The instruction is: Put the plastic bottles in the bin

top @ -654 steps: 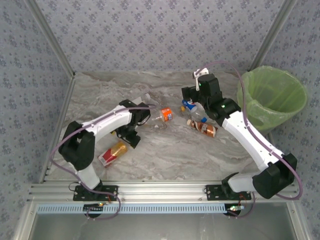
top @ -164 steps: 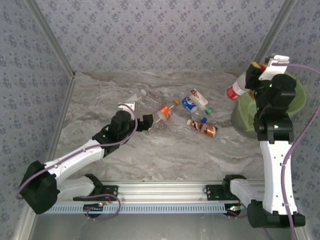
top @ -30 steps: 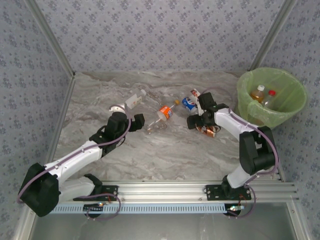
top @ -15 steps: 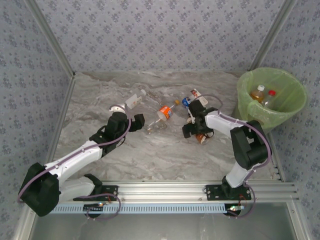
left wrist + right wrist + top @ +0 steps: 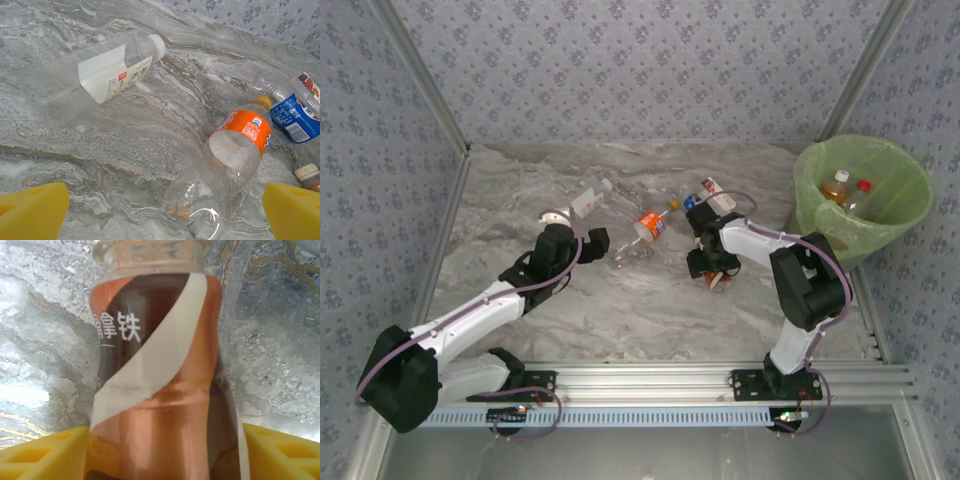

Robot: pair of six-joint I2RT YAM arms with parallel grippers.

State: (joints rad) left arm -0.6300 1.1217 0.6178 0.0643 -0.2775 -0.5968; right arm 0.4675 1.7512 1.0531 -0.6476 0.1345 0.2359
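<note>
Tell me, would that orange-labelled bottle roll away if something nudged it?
Probably: the orange-labelled bottle is round and lies on its side on the smooth table. It looks empty, so it is likely light and easily dented by a squeeze.

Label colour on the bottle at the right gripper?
Bottle label: coppery brown, white stripe; best in right wrist view.

Light is even and diffuse, from overhead. The top view is bright, and the arms cast only soft, short shadows on the tabletop (image 5: 650, 310). The left wrist view is crisp mid-frame. We see small highlights on the orange-label bottle (image 5: 225, 165), and the yellow fingers (image 5: 30, 210) blur at the lower corners. In the right wrist view the brown-label bottle (image 5: 160, 390) is very close and slightly soft. We log a white glare patch on the marble at left.
</note>
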